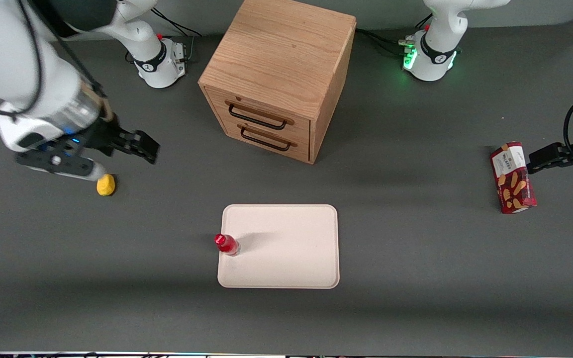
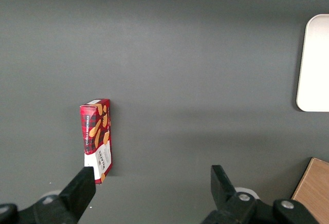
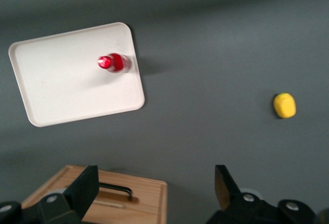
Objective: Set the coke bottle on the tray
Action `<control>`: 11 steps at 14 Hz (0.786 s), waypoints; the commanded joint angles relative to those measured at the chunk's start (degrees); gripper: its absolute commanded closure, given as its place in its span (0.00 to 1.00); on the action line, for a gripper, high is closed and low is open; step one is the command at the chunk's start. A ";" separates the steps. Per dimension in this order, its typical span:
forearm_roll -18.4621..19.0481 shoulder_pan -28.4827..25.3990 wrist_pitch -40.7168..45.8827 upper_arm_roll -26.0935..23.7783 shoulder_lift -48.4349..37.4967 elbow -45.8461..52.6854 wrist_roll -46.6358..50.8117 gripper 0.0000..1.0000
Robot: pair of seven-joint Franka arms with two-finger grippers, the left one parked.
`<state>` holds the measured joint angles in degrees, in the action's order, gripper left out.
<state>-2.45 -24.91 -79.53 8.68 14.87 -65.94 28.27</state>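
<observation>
The coke bottle point(image 1: 227, 244), small and red with a red cap, stands upright on the pale cream-pink tray point(image 1: 286, 258), just inside the tray's edge toward the working arm's end. The right wrist view shows the bottle point(image 3: 114, 62) from above, on the tray point(image 3: 61, 90). My right gripper point(image 1: 147, 148) hangs open and empty above the table toward the working arm's end, well apart from the bottle and farther from the front camera than it. In its own wrist view the gripper point(image 3: 157, 188) has wide-spread jaws with nothing between them.
A wooden drawer cabinet point(image 1: 276, 74) with two dark handles stands farther from the front camera than the tray. A small yellow object point(image 1: 106, 185) lies on the table below my gripper. A red snack box point(image 1: 513, 177) lies toward the parked arm's end.
</observation>
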 commanded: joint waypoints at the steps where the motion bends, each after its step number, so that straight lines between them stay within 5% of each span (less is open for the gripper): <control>1: 0.61 5.90 -0.98 -0.86 -7.65 -9.81 -9.17 0.00; 3: 0.43 10.99 -1.07 -1.81 -10.29 -12.27 -16.37 0.00; 7: 0.61 28.03 -2.56 -12.70 -15.83 -18.42 -25.69 0.00; 11: 0.69 30.36 -4.23 -12.03 -16.63 -20.37 -31.96 0.00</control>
<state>-2.37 5.18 -82.04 -3.24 0.01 -83.36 -1.87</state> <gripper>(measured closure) 0.000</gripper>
